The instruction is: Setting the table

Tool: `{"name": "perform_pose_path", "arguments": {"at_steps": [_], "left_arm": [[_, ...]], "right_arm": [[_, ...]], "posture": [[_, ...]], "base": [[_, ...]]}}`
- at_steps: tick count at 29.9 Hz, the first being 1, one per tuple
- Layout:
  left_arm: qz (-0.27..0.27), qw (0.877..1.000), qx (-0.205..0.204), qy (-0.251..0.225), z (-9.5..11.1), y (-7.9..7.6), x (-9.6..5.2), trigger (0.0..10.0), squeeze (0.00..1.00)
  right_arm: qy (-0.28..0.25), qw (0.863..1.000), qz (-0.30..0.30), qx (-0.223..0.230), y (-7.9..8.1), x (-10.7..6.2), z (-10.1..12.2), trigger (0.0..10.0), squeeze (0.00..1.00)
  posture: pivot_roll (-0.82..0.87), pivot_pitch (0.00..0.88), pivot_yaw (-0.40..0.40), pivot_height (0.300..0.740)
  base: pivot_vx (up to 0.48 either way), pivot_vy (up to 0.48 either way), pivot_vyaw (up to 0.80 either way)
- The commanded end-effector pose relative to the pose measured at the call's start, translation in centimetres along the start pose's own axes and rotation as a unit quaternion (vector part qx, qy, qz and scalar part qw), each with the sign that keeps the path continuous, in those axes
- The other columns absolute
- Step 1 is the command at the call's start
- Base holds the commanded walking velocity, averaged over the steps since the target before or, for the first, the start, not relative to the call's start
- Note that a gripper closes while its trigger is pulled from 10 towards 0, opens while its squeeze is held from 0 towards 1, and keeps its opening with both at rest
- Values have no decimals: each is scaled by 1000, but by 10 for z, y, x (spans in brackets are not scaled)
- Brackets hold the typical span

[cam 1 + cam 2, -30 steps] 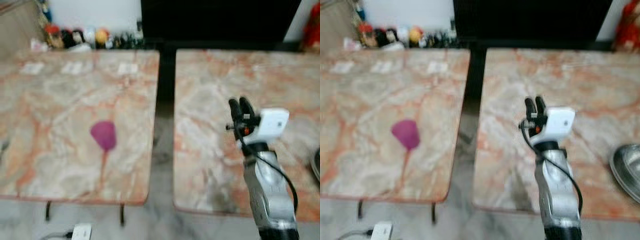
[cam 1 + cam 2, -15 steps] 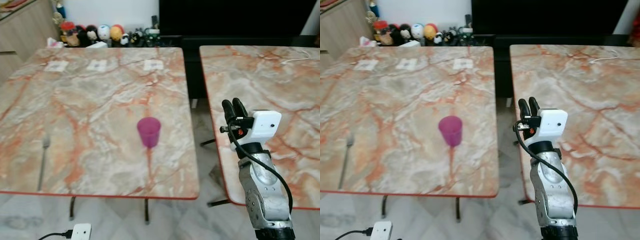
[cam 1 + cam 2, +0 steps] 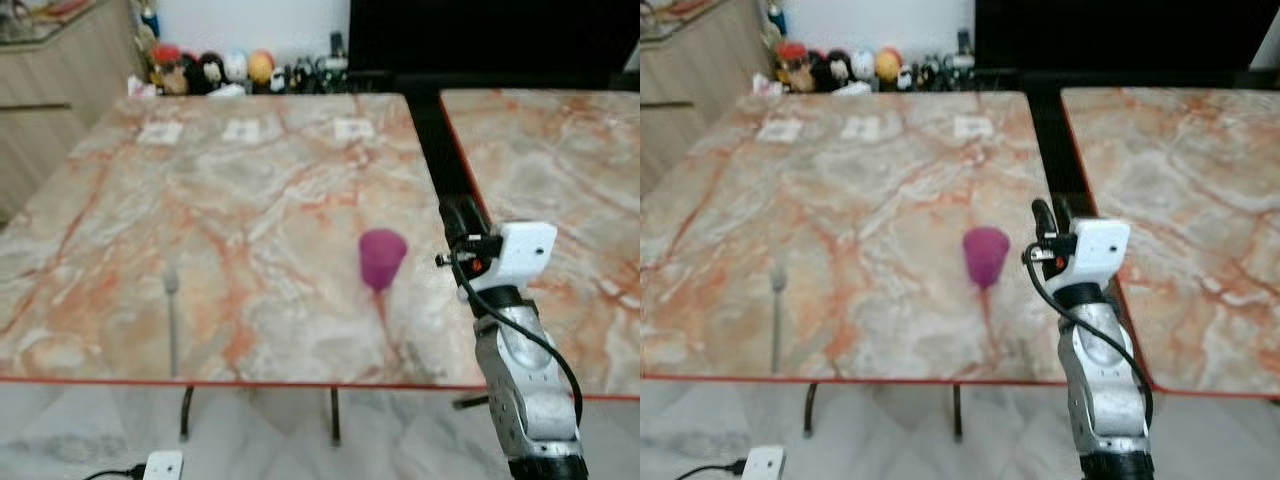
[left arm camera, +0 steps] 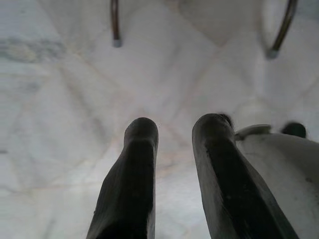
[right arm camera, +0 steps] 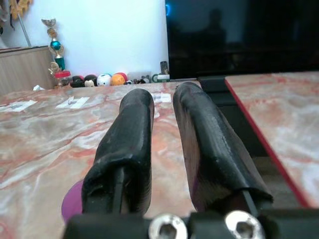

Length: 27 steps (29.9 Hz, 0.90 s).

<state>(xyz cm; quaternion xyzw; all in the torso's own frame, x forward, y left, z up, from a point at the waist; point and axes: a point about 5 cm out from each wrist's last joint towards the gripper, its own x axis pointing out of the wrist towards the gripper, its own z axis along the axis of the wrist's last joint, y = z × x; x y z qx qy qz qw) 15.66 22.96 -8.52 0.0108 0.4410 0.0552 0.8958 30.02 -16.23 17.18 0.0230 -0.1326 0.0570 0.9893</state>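
Note:
A purple cup [image 3: 382, 258] stands upright on the left marble table [image 3: 250, 210], near its right front part. A fork [image 3: 172, 315] lies flat on the same table near the front left edge. My right gripper [image 3: 455, 215] is raised just right of the cup, over the table's right edge, with its black fingers [image 5: 132, 134] close together and nothing between them. The cup's rim shows low behind those fingers in the right wrist view. My left gripper [image 4: 174, 130] hangs idle, pointing at the pale tiled floor, holding nothing.
A second marble table [image 3: 560, 170] stands to the right across a narrow gap. Three small paper cards [image 3: 242, 130] lie along the left table's far edge. Toys [image 3: 230, 70] line the back wall beside a wooden cabinet [image 3: 50, 110]. The white box [image 3: 160, 466] above the floor is part of my left arm.
The camera has swung left, so the cup table now sits in the middle and the fork has come into view. My right arm keeps the same raised pose.

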Motion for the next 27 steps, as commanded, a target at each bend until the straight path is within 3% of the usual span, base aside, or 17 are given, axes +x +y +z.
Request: {"name": "perform_pose_path", "arguments": {"at_steps": [1,27], "left_arm": [[6,1000,1,12,-6,4,-2,10000,0],[4,1000,9,14,-8,5,-3,10000,0]], "right_arm": [[-1,1000,-1,4,0,0,0,10000,0],[28,999,33,12,13,-5,-14,10000,0]], "posture": [[-73,55,34,740],[-64,60,46,740]], "base": [[0,398,0],[0,398,0]]}}
